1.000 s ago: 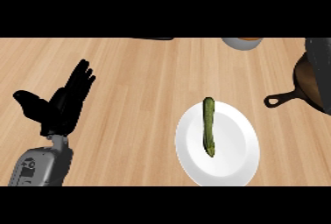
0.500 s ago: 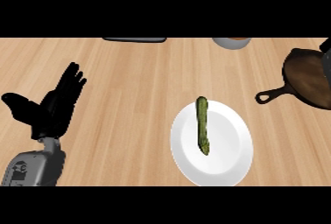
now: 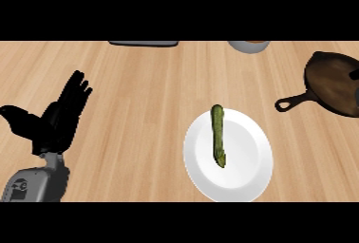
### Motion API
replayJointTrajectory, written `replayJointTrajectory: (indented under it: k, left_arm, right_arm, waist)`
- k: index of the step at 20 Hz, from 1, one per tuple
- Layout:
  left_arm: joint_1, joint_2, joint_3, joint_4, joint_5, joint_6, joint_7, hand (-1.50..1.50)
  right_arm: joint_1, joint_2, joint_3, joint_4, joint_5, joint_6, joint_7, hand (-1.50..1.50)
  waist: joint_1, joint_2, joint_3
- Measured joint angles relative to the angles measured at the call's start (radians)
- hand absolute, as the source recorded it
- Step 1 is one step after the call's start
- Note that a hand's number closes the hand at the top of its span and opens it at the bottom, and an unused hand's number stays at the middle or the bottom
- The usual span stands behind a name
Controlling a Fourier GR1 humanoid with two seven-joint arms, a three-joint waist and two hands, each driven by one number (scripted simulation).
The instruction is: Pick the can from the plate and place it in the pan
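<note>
A white plate [image 3: 242,168] lies on the wooden counter at the lower centre-right. A long green vegetable [image 3: 219,135] rests on it, its top end reaching over the plate's far rim; no can shows on the plate. A dark cast-iron pan [image 3: 336,85] sits at the right edge, its handle pointing down-left toward the plate. My left hand [image 3: 57,116] stands open at the left, fingers straight and pointing up, far from the plate. A small dark shape shows at the right edge over the pan; what it is I cannot tell.
A grey bowl [image 3: 249,45] sits at the far edge, right of centre. A flat dark object [image 3: 144,43] lies along the far edge, left of centre. Bare wooden counter [image 3: 140,95] spreads between my left hand and the plate.
The whole view has shifted left: plate, vegetable and pan now sit further left, and more of the pan shows. My left hand keeps its open pose at the left.
</note>
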State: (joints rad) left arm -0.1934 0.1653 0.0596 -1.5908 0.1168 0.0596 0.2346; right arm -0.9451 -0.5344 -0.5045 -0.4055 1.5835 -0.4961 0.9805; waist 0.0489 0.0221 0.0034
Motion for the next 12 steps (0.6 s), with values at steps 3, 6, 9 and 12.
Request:
replayJointTrajectory:
  k: [3, 6, 9, 12]
  left_arm:
    - [-0.015, 0.001, -0.001, 0.003, -0.002, -0.001, 0.005, 0.0]
    - [-0.008, -0.003, -0.007, -0.009, -0.005, 0.002, 0.013, 0.0]
    - [-0.02, -0.002, -0.001, -0.001, -0.001, 0.0, 0.012, 0.0]
    - [-0.013, -0.004, 0.001, 0.006, -0.001, -0.003, 0.0, 0.0]
  right_arm:
    - [0.032, 0.002, -0.028, 0.048, -0.019, -0.077, -0.023, 1.5]
    - [0.049, -0.011, -0.065, 0.097, -0.049, -0.099, -0.029, 1.5]
    - [0.074, -0.002, -0.128, 0.11, -0.104, -0.144, -0.014, -1.5]
    - [0.09, 0.007, -0.182, 0.128, -0.163, -0.179, -0.036, -1.5]
  waist:
    - [0.004, 0.003, 0.001]
    - [0.008, 0.004, 0.001]
    - [0.006, 0.006, 0.002]
    - [0.006, 0.005, 0.002]
